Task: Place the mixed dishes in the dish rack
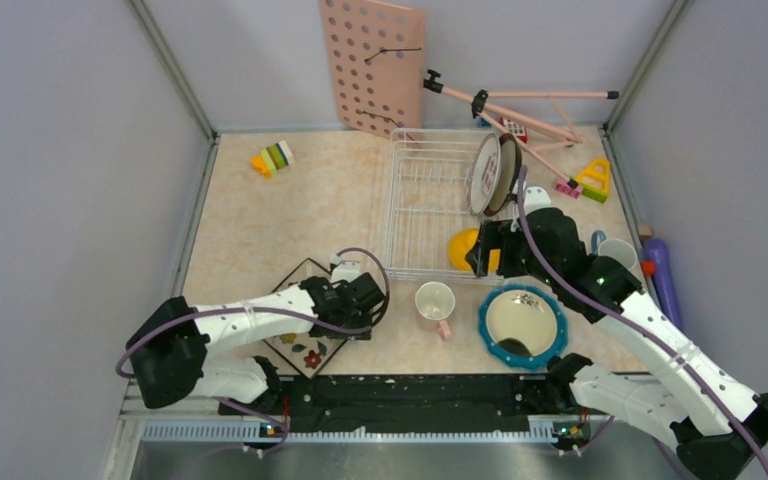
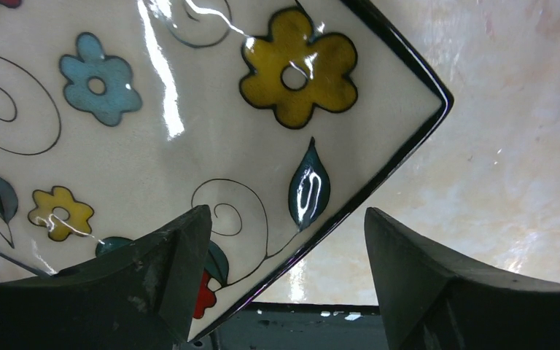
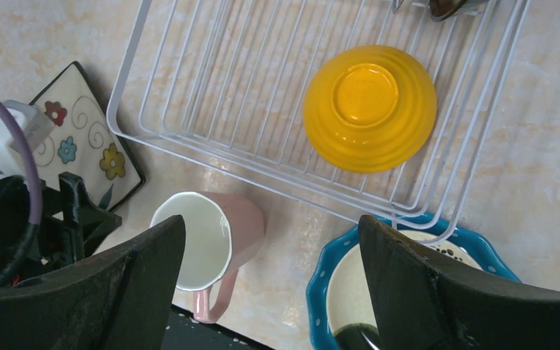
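Dish rack (image 1: 425, 200): one, white wire, rectangular, open grid floor, upper centre of the overhead view, on a beige marbled worktop (image 1: 260, 220). Dishes: seven. In the rack, three: two brown-rimmed round plates (image 1: 490, 175), glossy, standing on edge at the upper right corner; yellow-orange bowl (image 3: 370, 108), round, ribbed, base up at the lower right corner. On the worktop, four: pink cup (image 3: 204, 248), white inside, one handle, just below the rack; teal white-dotted dish (image 1: 522, 325), scalloped rim, cream inside, to the cup's right; square floral plate (image 2: 189, 109), glazed, black-edged, painted flowers and leaves, lower left; small blue cup (image 1: 615, 250), right of the rack. Left arm's fingers (image 2: 146, 284): two, dark, spread, straddling the floral plate's edge near a corner, one over the plate, one over the worktop. Right arm's fingers (image 3: 423, 292): two, dark, spread, nothing between, above the rack's lower edge.
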